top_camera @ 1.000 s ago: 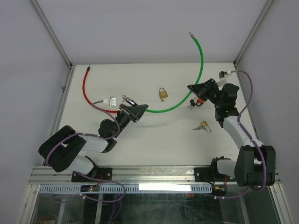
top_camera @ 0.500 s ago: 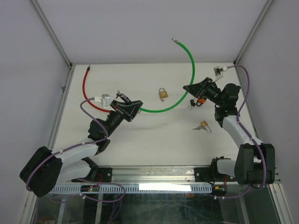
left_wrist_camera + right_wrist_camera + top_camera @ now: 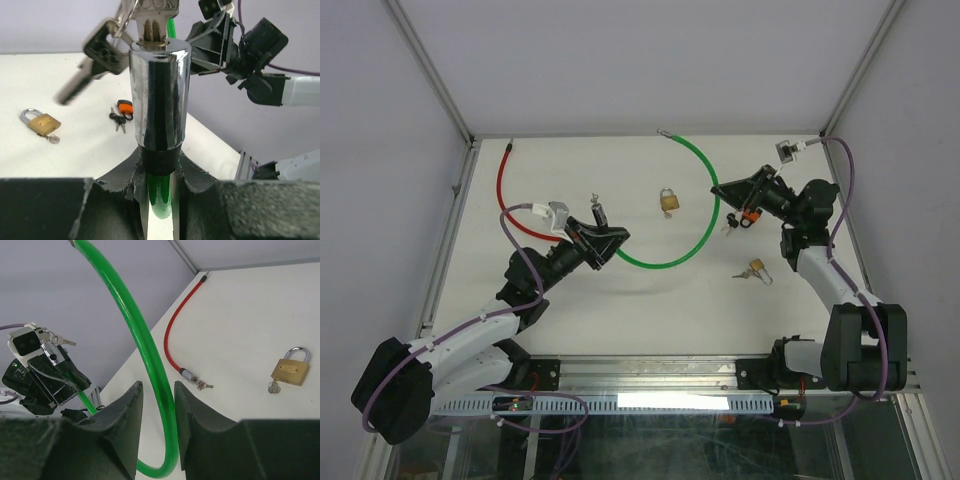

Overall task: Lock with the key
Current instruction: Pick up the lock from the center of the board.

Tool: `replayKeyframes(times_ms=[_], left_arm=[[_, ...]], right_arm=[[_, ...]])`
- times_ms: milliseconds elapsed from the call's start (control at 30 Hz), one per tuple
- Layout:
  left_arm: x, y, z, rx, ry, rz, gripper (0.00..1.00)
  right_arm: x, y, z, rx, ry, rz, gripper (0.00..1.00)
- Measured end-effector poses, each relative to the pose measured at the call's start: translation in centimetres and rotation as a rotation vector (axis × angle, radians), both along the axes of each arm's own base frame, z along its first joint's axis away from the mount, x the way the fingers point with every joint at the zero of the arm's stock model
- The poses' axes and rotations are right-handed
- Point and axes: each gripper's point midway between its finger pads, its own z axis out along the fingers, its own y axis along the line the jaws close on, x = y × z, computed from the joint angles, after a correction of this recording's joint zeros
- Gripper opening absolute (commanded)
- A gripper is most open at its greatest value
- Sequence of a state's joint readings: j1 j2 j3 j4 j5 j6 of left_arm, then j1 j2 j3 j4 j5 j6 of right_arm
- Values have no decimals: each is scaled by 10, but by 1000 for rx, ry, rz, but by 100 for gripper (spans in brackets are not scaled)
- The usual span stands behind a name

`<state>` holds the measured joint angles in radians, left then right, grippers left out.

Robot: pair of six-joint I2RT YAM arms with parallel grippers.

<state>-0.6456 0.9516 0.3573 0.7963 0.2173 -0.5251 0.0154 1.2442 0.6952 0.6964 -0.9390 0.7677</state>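
While the left gripper (image 3: 607, 238) clenches the chrome lock barrel (image 3: 159, 95) at 9 o'clock, key (image 3: 152, 15) seated in its top, the right gripper (image 3: 157, 395) at 3 o'clock sits loosely around the green cable (image 3: 135, 330).

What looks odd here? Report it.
The green cable arcs off the table, held by the left end effector and running loosely through the right end effector; its free metal tip hangs loose near the back edge, not seated in the chrome lock cylinder.
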Motion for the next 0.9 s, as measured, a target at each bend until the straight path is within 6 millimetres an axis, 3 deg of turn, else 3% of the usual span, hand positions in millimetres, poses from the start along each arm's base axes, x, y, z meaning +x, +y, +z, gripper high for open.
replayKeyframes(times_ms=[133, 333, 533, 900], left_arm=[[-3, -2, -7, 37, 2, -28, 0], [-10, -7, 1, 61, -30, -70, 0], [-16, -7, 8, 70, -59, -102, 0], [-20, -8, -3, 111, -38, -138, 0]], right_arm=[[3, 2, -12, -3, 36, 23, 33], [3, 10, -36, -20, 90, 86, 35], [-3, 23, -34, -74, 23, 145, 36], [-10, 34, -38, -130, -51, 202, 38]])
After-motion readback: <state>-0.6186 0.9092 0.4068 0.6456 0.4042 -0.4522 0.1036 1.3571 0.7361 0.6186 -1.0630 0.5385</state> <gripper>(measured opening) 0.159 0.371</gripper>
